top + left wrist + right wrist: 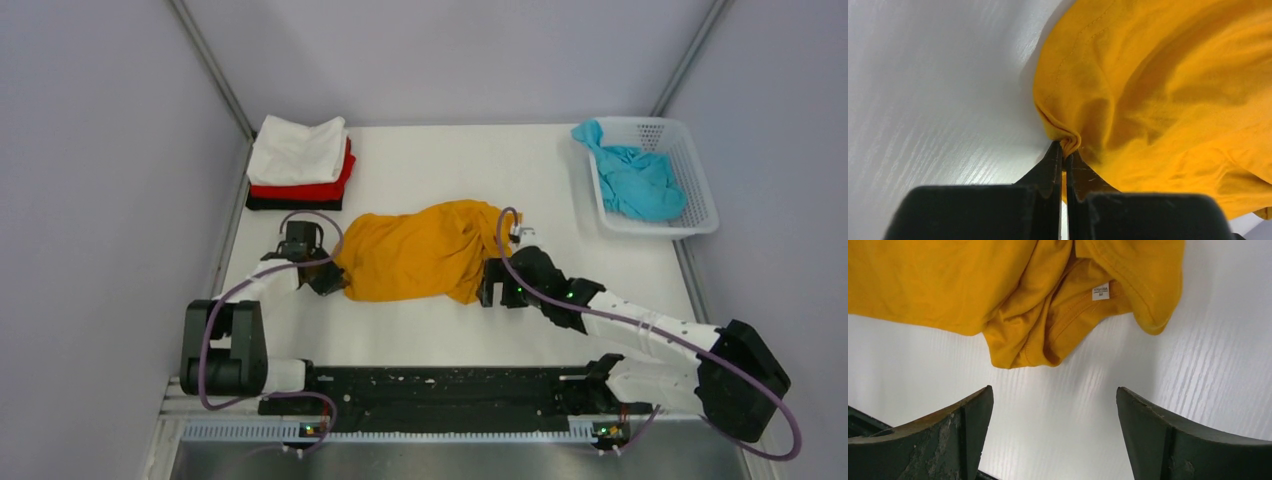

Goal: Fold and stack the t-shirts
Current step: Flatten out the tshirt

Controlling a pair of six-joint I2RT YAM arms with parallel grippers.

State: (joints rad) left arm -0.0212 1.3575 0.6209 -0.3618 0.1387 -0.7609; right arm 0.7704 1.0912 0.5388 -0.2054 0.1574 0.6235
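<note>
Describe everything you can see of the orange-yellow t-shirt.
The orange-yellow t-shirt is soft, matte knit cloth, lying crumpled and unfolded across the middle of the white table. Its stitched collar, with a small white label inside, lies at the end nearest the right arm. The left claw is shut on a pinched fold of its edge at the opposite end. The right claw is open just short of the collar, not touching it.

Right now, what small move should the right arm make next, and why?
Probably the right gripper should ease forward and close on the nearest edge of the orange shirt. Its jaws stand open over the bare table, just short of the cloth, while the left gripper is shut on the other end. The shirt likely needs both ends held before it can be spread flat.
</note>
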